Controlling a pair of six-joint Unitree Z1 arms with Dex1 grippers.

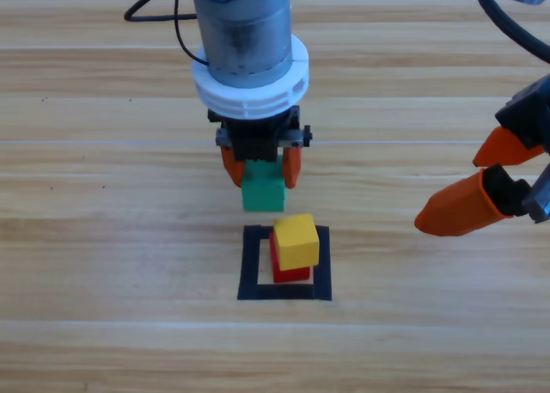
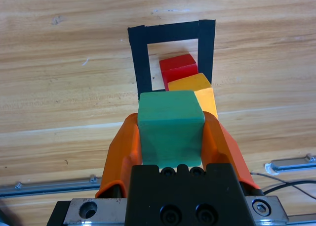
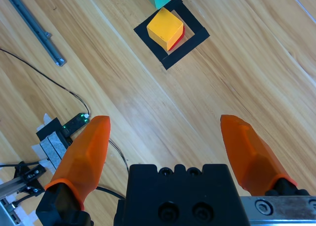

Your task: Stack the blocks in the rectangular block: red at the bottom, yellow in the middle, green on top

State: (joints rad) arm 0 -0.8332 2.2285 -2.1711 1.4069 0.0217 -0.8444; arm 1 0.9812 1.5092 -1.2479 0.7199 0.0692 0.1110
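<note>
Jaws of the left gripper are clamped on the green cube, just short of the black tape square. Inside it, the yellow cube sits skewed on the red cube, overhanging, so a nudge or off-centre drop could topple everything. The right gripper waits wide open, off right.

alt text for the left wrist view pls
The left gripper holds the green cube between its orange jaws, just short of the black tape square. Inside the square, the yellow cube sits on the red cube.
</note>
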